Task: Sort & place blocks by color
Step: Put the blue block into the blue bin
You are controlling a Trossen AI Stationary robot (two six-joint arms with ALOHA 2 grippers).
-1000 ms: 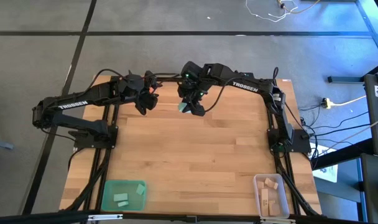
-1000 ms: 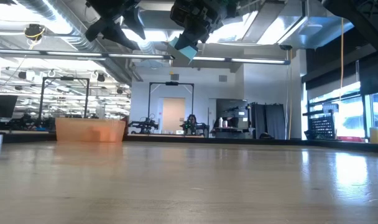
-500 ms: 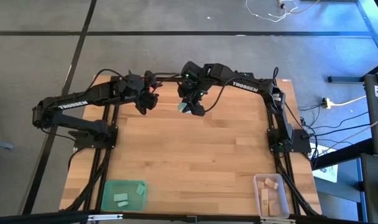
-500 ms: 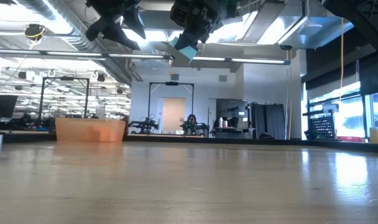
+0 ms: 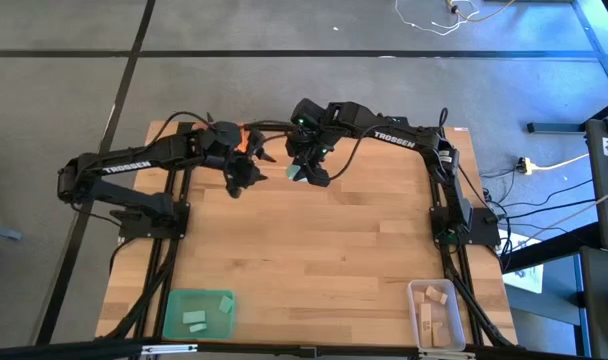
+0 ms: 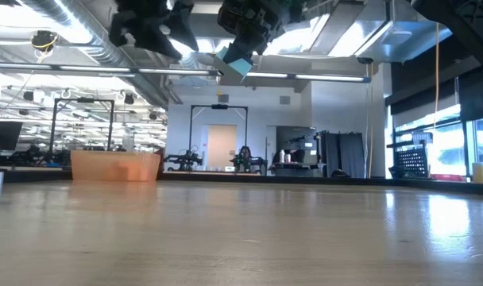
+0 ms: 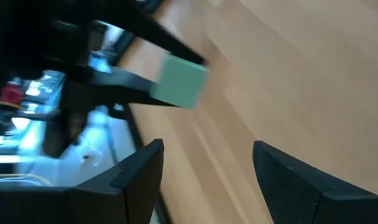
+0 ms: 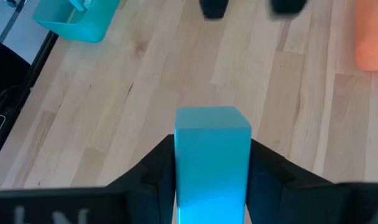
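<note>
Above the table's far edge, right end effector (image 5: 302,174) grips teal block (image 5: 294,173); left end effector (image 5: 252,172) spread empty.

Floor: grey, crossed by dark lines (image 5: 134,55), filling the upper part of the high view.
Cables: a white cord (image 5: 439,18) at the top; black leads and a yellow plug (image 5: 524,165) at the right edge.
Table: pale wood planks (image 5: 314,250), centre of the high view.
Ceiling: exposed ducts (image 6: 75,52) and strip lights, upper left of the low view.
Far wall: pale, with a doorway (image 6: 221,147) at centre.
Windows: bright panes (image 6: 472,147) at the right edge.
Furniture: dark equipment racks (image 6: 337,155) right of centre.
</note>
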